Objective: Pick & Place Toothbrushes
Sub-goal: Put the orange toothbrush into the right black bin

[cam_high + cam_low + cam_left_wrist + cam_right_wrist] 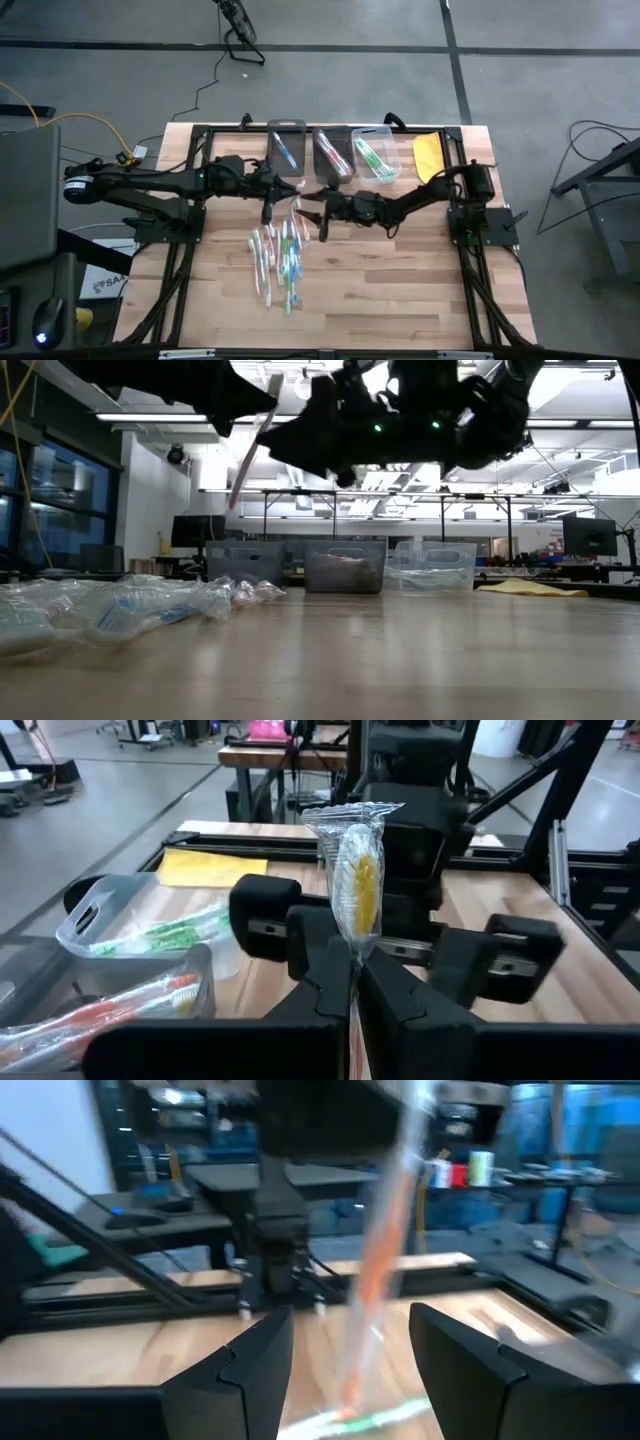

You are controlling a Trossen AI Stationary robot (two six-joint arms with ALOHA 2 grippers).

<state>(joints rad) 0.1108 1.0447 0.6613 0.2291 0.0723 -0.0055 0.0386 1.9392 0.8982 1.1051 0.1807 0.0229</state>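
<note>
My left gripper (352,985) is shut on one wrapped toothbrush (358,880) with an orange handle and holds it high over the table's middle (248,455). My right gripper (350,1320) faces it from the table's right, open. The same toothbrush (375,1280) shows in the gap between its fingers, and I see no touch. A heap of wrapped toothbrushes (278,255) lies flat on the wood below both grippers and also shows in the low view (110,610). My left gripper pinches the wrapped toothbrush (352,945) between its two fingers, which come level from the table's left. The wrapper's end stands above the fingers. The longer part (240,480) hangs slanting below them, clear of the table.
Two dark grey bins and one clear bin stand in a row at the far edge: one with a blue brush (287,150), one with red brushes (333,155), one with green brushes (375,155). A yellow flat object (428,155) lies to their right. Bare wood lies toward the near edge.
</note>
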